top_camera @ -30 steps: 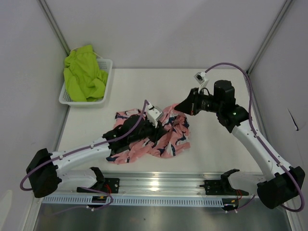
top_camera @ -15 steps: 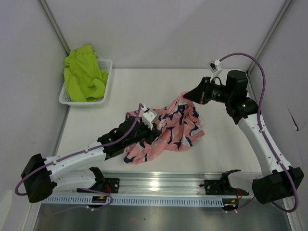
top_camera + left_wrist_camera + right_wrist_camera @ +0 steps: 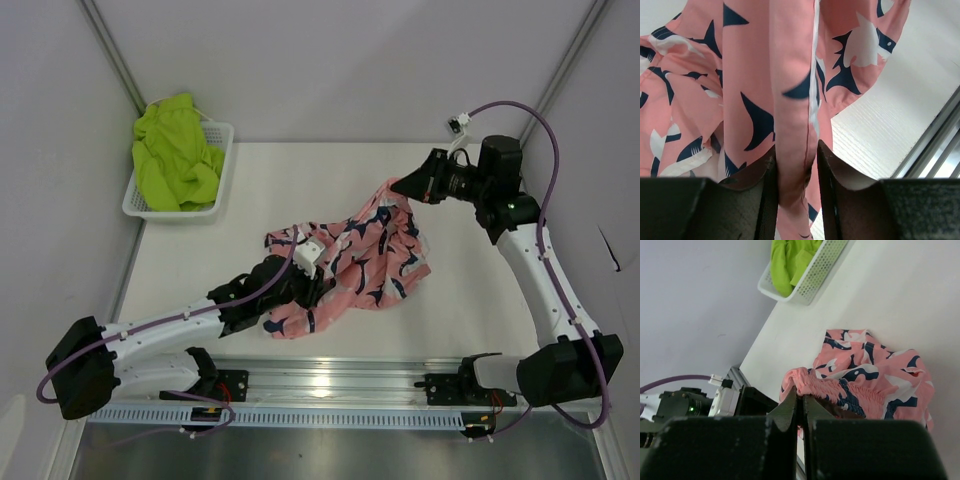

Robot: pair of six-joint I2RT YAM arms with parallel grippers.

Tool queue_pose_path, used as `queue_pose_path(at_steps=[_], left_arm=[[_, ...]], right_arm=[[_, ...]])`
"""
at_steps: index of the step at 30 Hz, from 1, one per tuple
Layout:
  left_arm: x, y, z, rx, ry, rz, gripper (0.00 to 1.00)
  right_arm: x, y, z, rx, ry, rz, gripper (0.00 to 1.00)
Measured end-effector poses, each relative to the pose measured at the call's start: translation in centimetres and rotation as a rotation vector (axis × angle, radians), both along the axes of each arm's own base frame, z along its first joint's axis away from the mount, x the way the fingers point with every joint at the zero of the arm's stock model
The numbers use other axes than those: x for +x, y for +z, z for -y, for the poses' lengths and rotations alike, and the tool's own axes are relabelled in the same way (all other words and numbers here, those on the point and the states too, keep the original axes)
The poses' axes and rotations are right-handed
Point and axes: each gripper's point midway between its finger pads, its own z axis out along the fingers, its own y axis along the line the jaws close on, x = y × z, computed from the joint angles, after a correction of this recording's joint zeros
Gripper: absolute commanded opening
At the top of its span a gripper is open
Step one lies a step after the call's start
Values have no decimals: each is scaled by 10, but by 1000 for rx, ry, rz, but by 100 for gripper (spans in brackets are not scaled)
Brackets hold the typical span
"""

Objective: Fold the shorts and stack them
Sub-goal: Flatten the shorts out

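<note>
Where pink shorts [image 3: 355, 262] lie: strung between both grippers, mostly resting on table [image 3: 190, 260].
Right gripper [image 3: 801, 399]: clamped tight on waistband [image 3: 840, 390], raised.
Left gripper [image 3: 795, 150]: half-closed around a fold.
Doing it well: draw apart evenly, lay cloth flat before folding.

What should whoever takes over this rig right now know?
Right end effector: shut on the waistband of the pink shark-print fabric shorts, holding that edge above the white table.
Left end effector: straddles a fold of the same shorts; grip unclear.
Lime green fabric shorts: crumpled in the white plastic mesh basket, far left corner.
Done: nothing folded. Left: fold both pairs, stack.
</note>
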Motion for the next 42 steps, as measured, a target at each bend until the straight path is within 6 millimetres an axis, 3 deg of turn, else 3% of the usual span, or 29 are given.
queue_pose_path(at_steps=[6, 11, 23, 27, 32, 33, 35, 38, 41, 42], left_arm=[[1, -4, -3, 17, 21, 0, 36], [-4, -20, -9, 48, 40, -25, 40], [-8, -49, -27, 174, 91, -56, 43], [-13, -62, -25, 210, 77, -75, 52], [-17, -67, -23, 228, 60, -81, 55], [-17, -67, -23, 229, 64, -78, 62], [-15, -67, -26, 235, 84, -73, 64], [-13, -61, -32, 241, 122, -49, 80], [-11, -46, -34, 209, 157, -9, 86], [-10, -41, -35, 200, 167, 5, 92]], right_arm=[[21, -3, 26, 25, -93, -52, 0], [36, 1, 40, 42, -137, -59, 0], [54, -12, 47, 69, -152, -116, 0], [55, -11, 47, 75, -151, -111, 0], [57, -11, 46, 81, -144, -107, 0], [58, -11, 46, 82, -143, -107, 0], [59, -12, 46, 84, -141, -111, 0], [62, -15, 46, 86, -141, -116, 0], [67, -19, 50, 91, -152, -131, 0], [69, -21, 52, 94, -160, -138, 0]])
